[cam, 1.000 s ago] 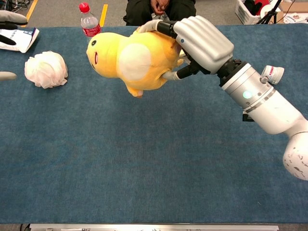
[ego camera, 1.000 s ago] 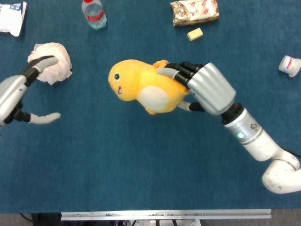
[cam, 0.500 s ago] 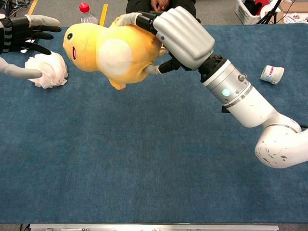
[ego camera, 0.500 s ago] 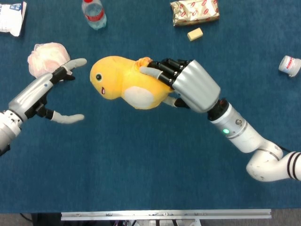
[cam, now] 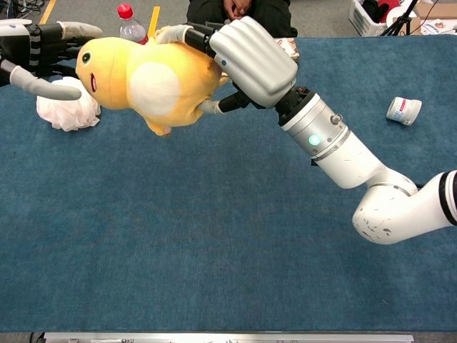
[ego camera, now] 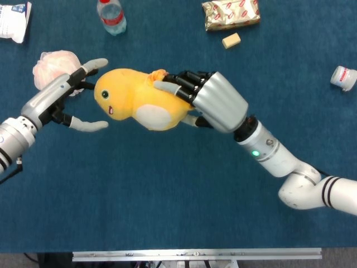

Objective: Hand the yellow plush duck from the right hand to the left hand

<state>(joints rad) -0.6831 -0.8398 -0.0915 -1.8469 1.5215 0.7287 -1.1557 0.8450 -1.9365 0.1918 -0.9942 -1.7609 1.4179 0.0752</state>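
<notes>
The yellow plush duck [ego camera: 134, 106] [cam: 139, 82] hangs above the blue table, head pointing left, white belly up. My right hand [ego camera: 209, 100] [cam: 243, 53] grips its rear end, fingers wrapped around it. My left hand [ego camera: 64, 97] [cam: 39, 53] is spread wide at the duck's head, one finger above the head and the thumb below the beak. Whether those fingers touch the plush I cannot tell; they have not closed around it.
A white crumpled cloth ball [ego camera: 50, 64] [cam: 68, 111] lies under the left hand. A water bottle [ego camera: 111, 15] [cam: 130, 25], a foil snack pack [ego camera: 230, 14], a small tan block [ego camera: 231, 40], a white cup [ego camera: 343, 77] [cam: 403, 109] and a white packet [ego camera: 14, 19] lie along the far side.
My right arm has carried the duck leftward. My left hand came in from the left edge and now brackets the duck's head with spread fingers.
</notes>
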